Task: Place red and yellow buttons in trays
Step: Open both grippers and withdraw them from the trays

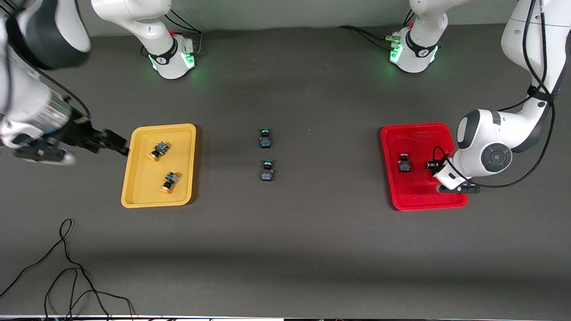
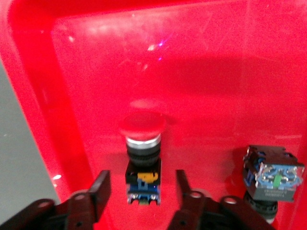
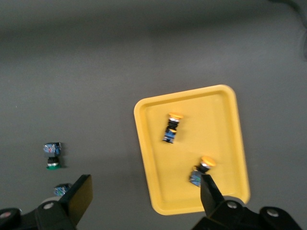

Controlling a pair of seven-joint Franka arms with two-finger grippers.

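Releasing cleanly is what matters now, I judge: the left gripper (image 2: pixel 139 191) sits low in the red tray (image 1: pixel 392 187), its fingers (image 2: pixel 98 189) parted on either side of a red button (image 2: pixel 142 158) that lies on the tray floor, with a sliver of gap showing on each side, so nothing is clamped. A straight lift, with no sideways drag, should keep the button from being nudged. The second red button (image 1: pixel 404 163) rests in the same tray, toward the tray's middle-of-table edge. Both yellow buttons, one (image 1: pixel 158 150) farther from the front camera and one (image 1: pixel 168 182) nearer, lie in the yellow tray (image 1: pixel 134 196). The left arm bends down from its base with the wrist over the tray's outer half. Above the table just outside the yellow tray hangs the right gripper (image 3: pixel 144 196), its jaws spread wide and empty; that arm is moving. Two green-capped switches (image 1: pixel 266 138) remain mid-table between the trays, apart from both.
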